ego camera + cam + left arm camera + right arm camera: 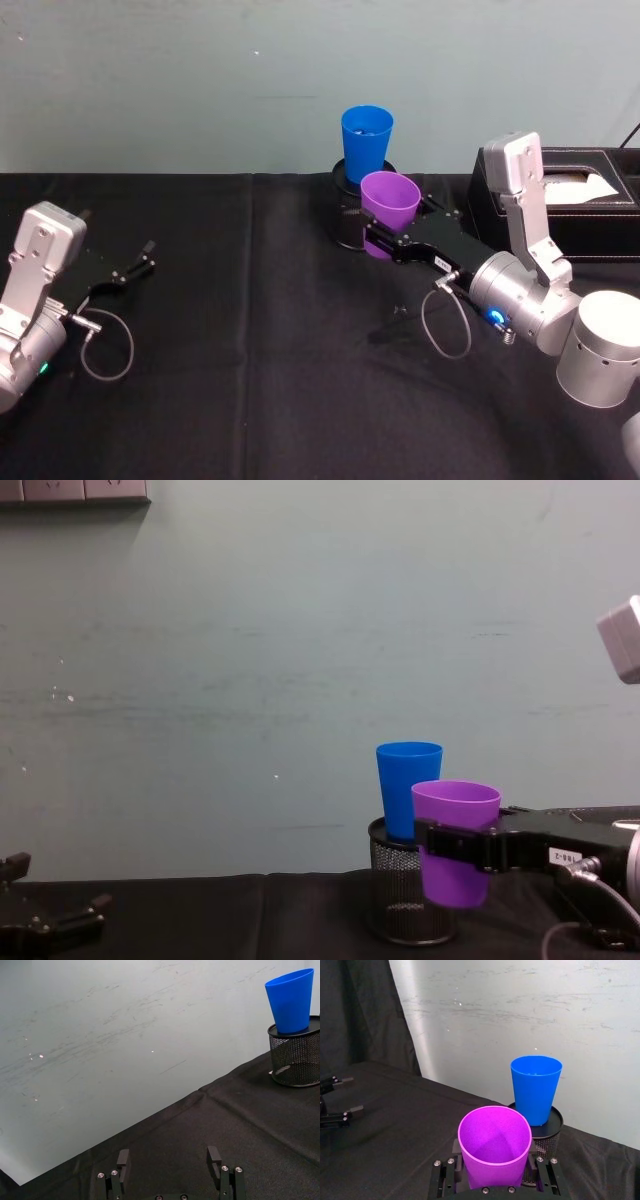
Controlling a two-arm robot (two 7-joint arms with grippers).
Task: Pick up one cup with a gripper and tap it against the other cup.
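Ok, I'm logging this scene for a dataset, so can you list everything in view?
purple cup: one, purple, held off the table, just in front of the mesh holder
blue cup: one, bright blue, upright on the mesh holder
mesh holder: one, black, on the table at the back centre
tissue box: one, black, at the back right
tablecloth: one, black, covering the table
wall: one, pale grey-green, behind the table
right gripper: one, black on a silver-grey arm, shut on the purple cup
left gripper: one, black, open, idle over the table's left side
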